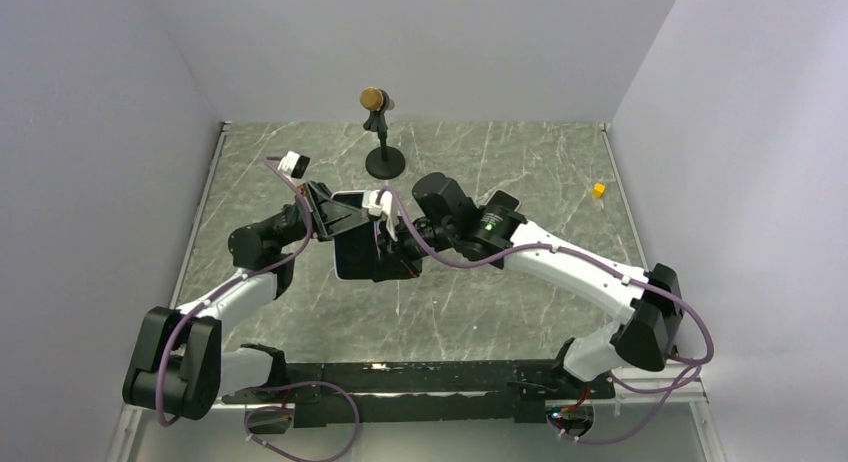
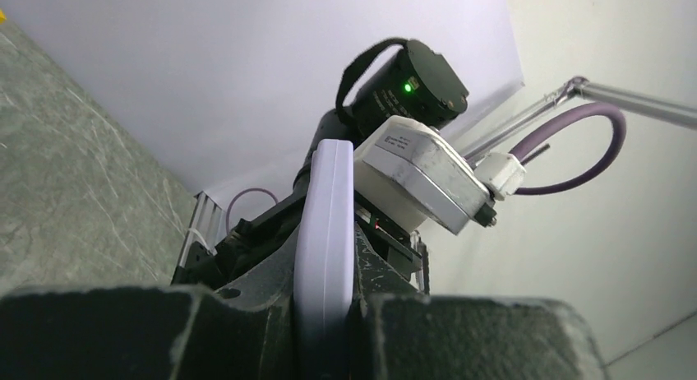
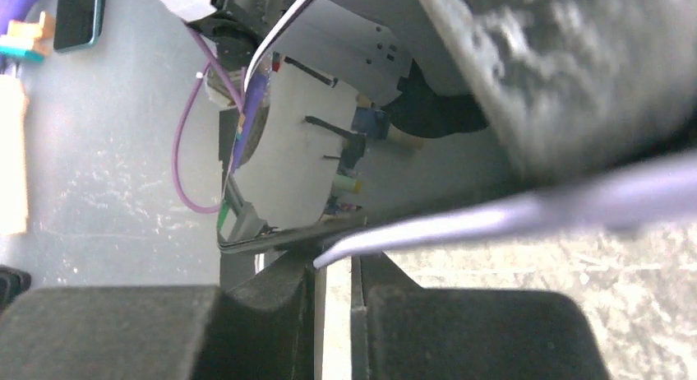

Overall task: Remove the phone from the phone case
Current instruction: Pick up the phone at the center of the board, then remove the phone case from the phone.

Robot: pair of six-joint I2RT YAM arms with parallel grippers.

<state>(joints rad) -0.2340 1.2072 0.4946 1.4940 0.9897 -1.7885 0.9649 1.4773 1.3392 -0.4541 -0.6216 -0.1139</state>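
The phone, dark screen up in a pale lavender case, hangs above the table's middle between both grippers. My left gripper is shut on its left edge. In the left wrist view the case's lavender rim stands clamped between the fingers of the left gripper. My right gripper is at the phone's right side. In the right wrist view the right gripper is nearly closed, with the case's lip at its tips. The lip bends away from the phone's dark edge.
A black stand with a gold top stands on the marble table behind the phone. A small yellow cube lies at the far right. White walls enclose the table on three sides.
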